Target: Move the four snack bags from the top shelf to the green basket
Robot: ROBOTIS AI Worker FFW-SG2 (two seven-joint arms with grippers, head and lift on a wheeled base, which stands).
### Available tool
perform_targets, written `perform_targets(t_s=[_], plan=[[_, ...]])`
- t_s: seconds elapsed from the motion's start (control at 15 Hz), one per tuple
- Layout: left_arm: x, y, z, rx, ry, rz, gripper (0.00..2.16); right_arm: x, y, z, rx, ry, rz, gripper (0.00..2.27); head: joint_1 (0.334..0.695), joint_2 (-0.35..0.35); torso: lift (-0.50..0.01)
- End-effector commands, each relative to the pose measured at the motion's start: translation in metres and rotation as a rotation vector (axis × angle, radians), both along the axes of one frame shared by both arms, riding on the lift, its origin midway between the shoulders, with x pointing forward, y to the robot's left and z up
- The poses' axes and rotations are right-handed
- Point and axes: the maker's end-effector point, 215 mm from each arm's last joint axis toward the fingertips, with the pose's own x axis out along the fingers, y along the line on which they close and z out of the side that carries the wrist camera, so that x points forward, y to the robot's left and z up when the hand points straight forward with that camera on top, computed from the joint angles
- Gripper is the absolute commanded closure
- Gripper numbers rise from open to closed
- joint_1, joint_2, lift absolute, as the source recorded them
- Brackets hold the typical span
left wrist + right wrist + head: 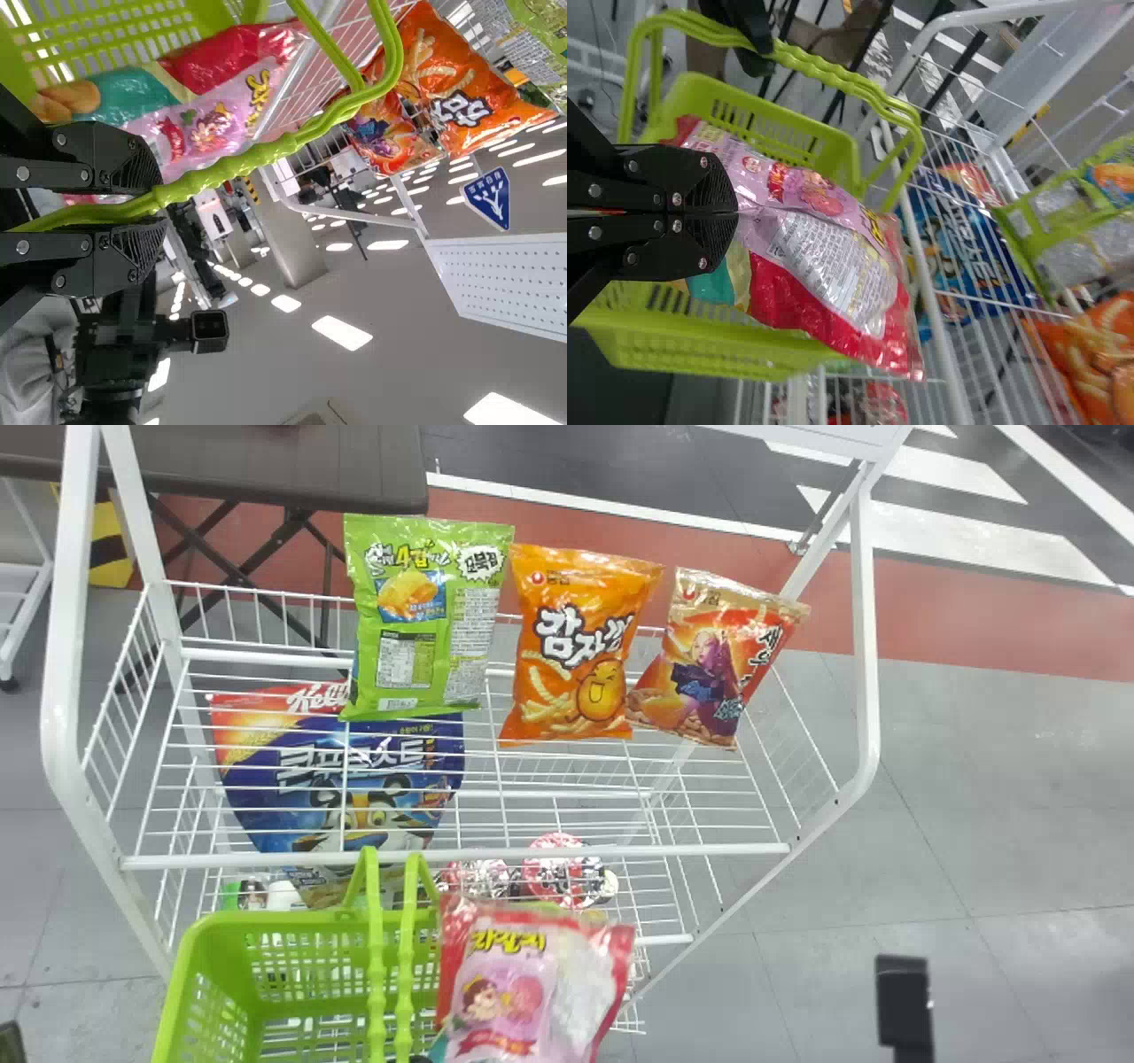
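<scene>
white wire top shelf (576, 853) | on it: green bag (412, 664), orange bag (567, 638), gold-topped bag (709, 655)

Left fingers (102, 159) and right fingers (700, 186) are black, built of flat linked plates (633, 186) with round silvery screws (677, 226); tips (140, 243) are finely textured.

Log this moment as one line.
right gripper: holding pink bag over green basket | left gripper: gripping basket handle | top shelf: green bag, orange bag, red bag
</scene>
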Motion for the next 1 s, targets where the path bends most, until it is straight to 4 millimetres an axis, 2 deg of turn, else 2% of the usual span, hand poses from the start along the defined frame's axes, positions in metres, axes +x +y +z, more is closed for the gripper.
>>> perform_targets(t_s=[0.0,0.13,0.2,0.27,0.33,0.4,0.53,0.73,0.87,0.93], plan=[[0.001,0.000,0.000,-0.001,-0.001,0.003,0.99,-0.015,0.024,-0.007,0.053,0.051,0.032,2.07,0.695,-0.350,0.000],[0.000,-0.002,0.003,-0.012,-0.004,0.000,0.99,-0.016,0.034,-0.020,0.044,0.066,0.051,2.07,0.695,-0.350,0.000],[0.000,-0.003,0.003,-0.013,-0.005,-0.002,0.99,-0.014,0.039,-0.027,0.050,0.076,0.052,1.99,0.695,-0.350,0.000],[-0.001,-0.004,0.003,-0.012,-0.005,-0.005,0.99,-0.012,0.042,-0.030,0.053,0.078,0.051,1.60,0.695,-0.350,0.000],[-0.002,-0.005,0.003,-0.014,-0.003,-0.008,0.99,-0.001,0.041,-0.032,0.037,0.034,0.050,0.53,0.695,-0.350,0.000],[-0.003,-0.005,0.003,-0.015,-0.002,-0.008,0.99,0.014,0.040,-0.034,0.004,-0.036,0.050,0.00,0.695,-0.350,0.000],[-0.004,-0.002,0.005,-0.012,-0.006,-0.008,0.99,0.035,0.036,-0.032,-0.021,-0.134,0.043,0.00,0.695,-0.350,0.000],[-0.005,-0.001,0.004,-0.010,-0.003,-0.008,0.99,0.062,0.022,-0.010,-0.042,-0.261,0.011,0.05,0.695,-0.350,0.000],[-0.008,-0.001,0.004,-0.006,0.000,-0.015,0.99,0.104,0.004,0.016,-0.109,-0.443,-0.050,0.05,0.695,-0.350,0.000],[-0.009,-0.002,0.003,-0.004,0.001,-0.018,0.99,0.133,-0.006,0.033,-0.155,-0.566,-0.094,0.05,0.695,-0.350,0.000]])
